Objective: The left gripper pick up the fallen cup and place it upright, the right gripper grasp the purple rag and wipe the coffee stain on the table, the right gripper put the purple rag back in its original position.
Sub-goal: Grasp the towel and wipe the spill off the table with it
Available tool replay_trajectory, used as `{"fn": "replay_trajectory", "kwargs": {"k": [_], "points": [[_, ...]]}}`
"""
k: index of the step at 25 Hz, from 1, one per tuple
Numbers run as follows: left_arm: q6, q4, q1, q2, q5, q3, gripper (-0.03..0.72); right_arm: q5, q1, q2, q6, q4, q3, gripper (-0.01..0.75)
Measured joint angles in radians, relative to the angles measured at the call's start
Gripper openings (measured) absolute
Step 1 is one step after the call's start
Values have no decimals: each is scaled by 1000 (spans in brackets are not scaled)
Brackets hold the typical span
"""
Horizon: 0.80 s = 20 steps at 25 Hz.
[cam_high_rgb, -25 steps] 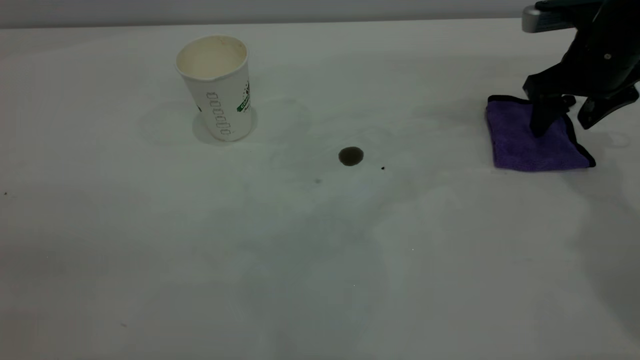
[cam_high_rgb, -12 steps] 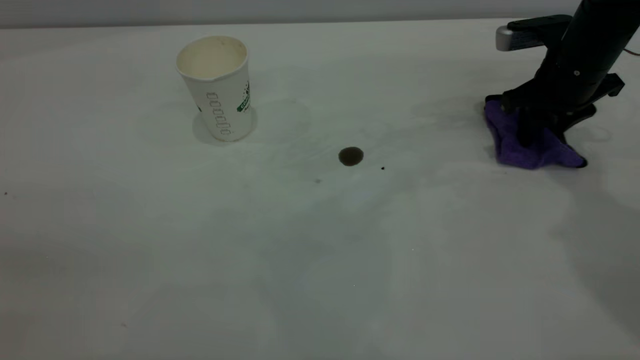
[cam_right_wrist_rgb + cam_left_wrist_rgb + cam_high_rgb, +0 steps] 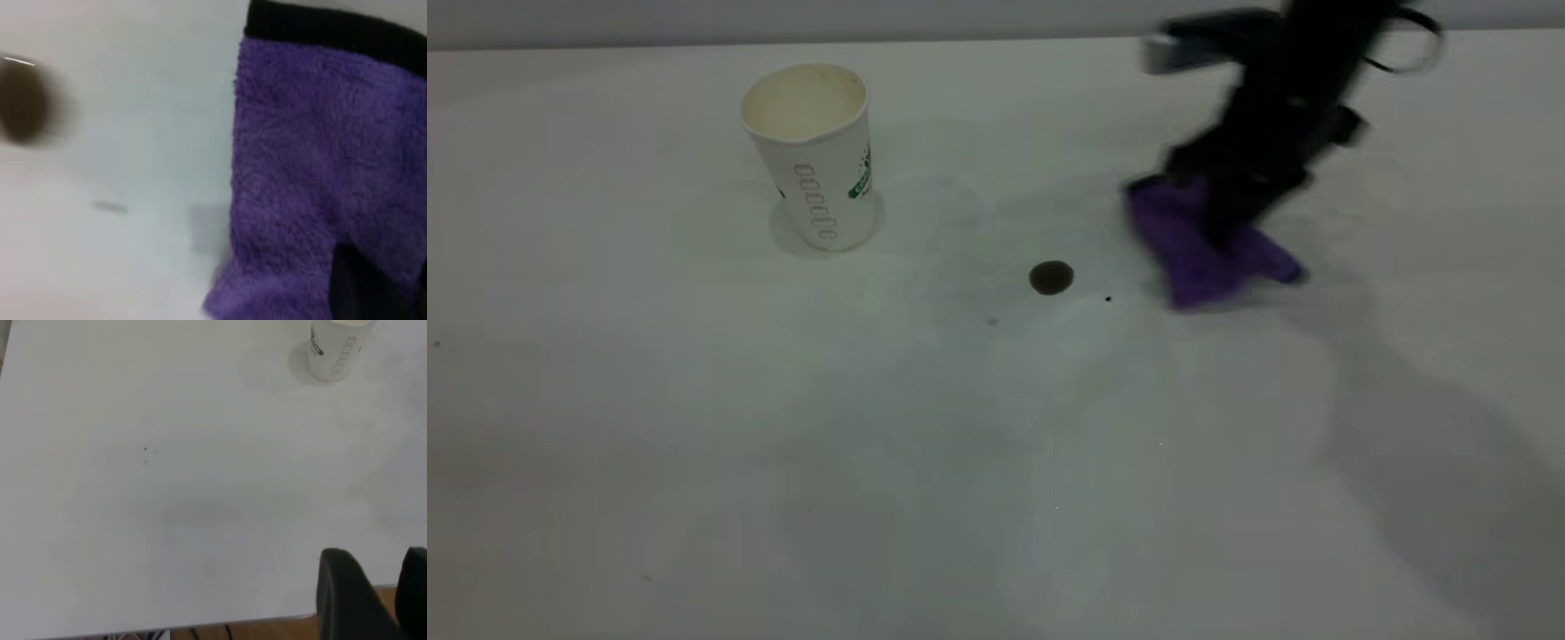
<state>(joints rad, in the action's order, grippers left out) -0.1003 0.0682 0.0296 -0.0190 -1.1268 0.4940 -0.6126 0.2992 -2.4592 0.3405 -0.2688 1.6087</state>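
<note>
The white paper cup [image 3: 809, 156] stands upright at the back left of the table [image 3: 783, 444]; it also shows in the left wrist view [image 3: 333, 350]. The dark brown coffee stain [image 3: 1051, 277] lies near the table's middle and shows in the right wrist view [image 3: 23, 100]. My right gripper [image 3: 1227, 218] is shut on the purple rag [image 3: 1196, 249], which hangs bunched with its lower edge at the table, just right of the stain. The rag fills the right half of the right wrist view [image 3: 320, 167]. My left gripper [image 3: 383, 593] is open and empty by the table's edge, far from the cup.
A tiny black speck [image 3: 1108, 299] lies between the stain and the rag, and another faint speck [image 3: 991, 321] lies left of the stain. The table's edge with wood below it [image 3: 267, 630] shows under the left gripper.
My right gripper closed on the rag, bunched it up and carried it left across the table toward the stain. The cup and the stain have not moved.
</note>
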Motion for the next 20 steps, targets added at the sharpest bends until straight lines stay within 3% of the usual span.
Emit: {"fn": "replay_trajectory", "kwargs": {"k": [5,11,15,20], "points": [[0,0,0,0,0,0,254,-48,136,7,-2,-1,100,51],[0,0,0,0,0,0,254,-41,273,-34,-51,0,125,51],[0,0,0,0,0,0,254,23,313,-82,-100,23,126,51],[0,0,0,0,0,0,254,84,293,-130,-189,62,129,51]]}}
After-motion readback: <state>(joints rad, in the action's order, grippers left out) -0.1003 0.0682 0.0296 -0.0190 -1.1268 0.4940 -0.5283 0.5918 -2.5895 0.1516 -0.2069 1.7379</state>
